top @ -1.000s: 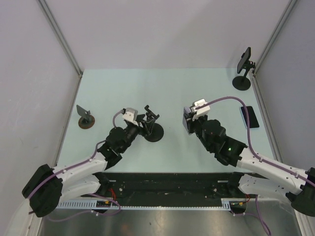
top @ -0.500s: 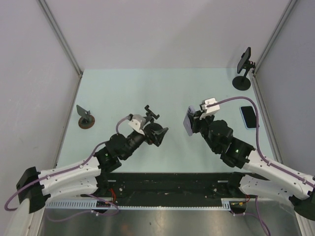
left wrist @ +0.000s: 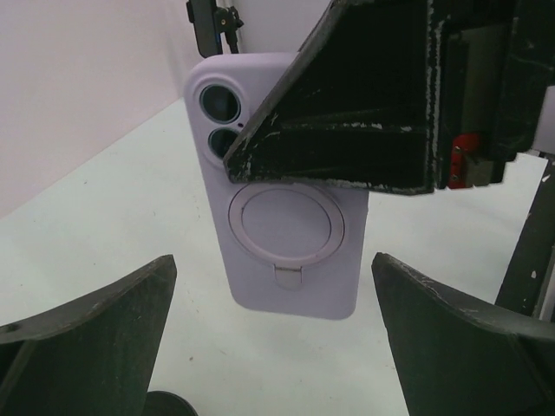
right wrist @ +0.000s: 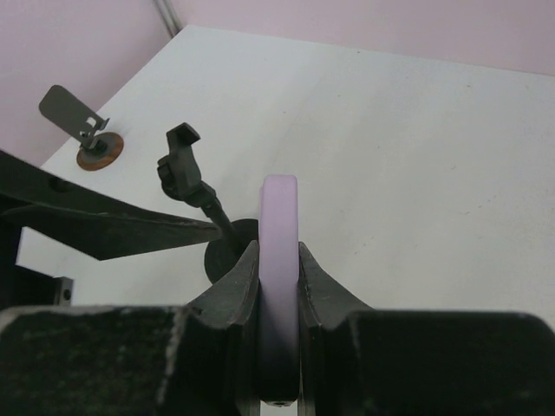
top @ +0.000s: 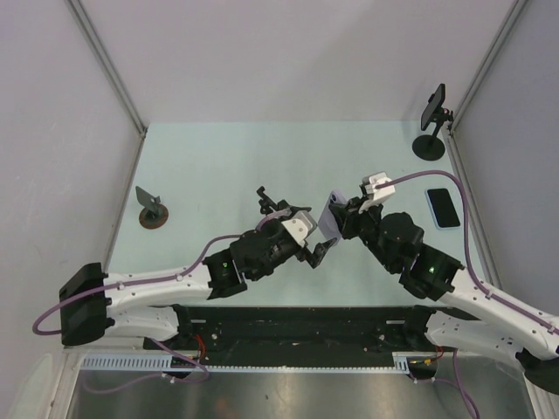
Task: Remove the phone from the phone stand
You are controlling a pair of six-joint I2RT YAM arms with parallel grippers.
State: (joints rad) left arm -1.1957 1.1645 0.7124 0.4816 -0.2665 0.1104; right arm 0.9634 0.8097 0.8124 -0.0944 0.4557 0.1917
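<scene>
The lilac phone (top: pixel 330 218) is held upright on its edge above the table, clear of the black phone stand (top: pixel 265 199). My right gripper (top: pixel 339 214) is shut on the phone; in the right wrist view its jaws (right wrist: pixel 277 251) pinch the phone's thin edge (right wrist: pixel 279 212). The stand's clamp (right wrist: pixel 182 156) is empty, to the left behind the phone. My left gripper (top: pixel 319 247) is open and empty, facing the phone's back with its ring (left wrist: pixel 286 221); its fingers (left wrist: pixel 104 321) are apart and below it.
A second black stand (top: pixel 430 144) holding a dark phone (top: pixel 434 106) is at the back right. A blue-edged phone (top: pixel 443 208) lies flat at the right. A small stand with a brown base (top: pixel 154 213) is at the left. Walls enclose the table.
My left arm swung right, away from the stand's base, and now faces the phone with open jaws. The right gripper kept hold of the phone, shifting slightly.
</scene>
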